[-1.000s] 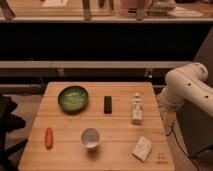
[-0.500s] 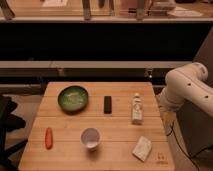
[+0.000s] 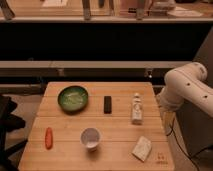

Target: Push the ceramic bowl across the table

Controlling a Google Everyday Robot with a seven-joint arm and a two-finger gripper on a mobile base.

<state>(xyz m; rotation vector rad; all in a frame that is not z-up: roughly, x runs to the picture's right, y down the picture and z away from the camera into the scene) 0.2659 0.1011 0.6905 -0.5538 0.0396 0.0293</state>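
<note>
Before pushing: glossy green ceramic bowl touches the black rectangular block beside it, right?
No: in the camera view the glossy green ceramic bowl lies beside the black rectangular block but apart, bare wooden table between. Gripper in view; white arm at right.

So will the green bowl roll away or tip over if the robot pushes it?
Probably it slides rather than rolls: the ceramic bowl is wide, shallow and sits upright on the flat table. Its glossy glaze may let a push slip off. The gripper is in view with the arm at right.
</note>
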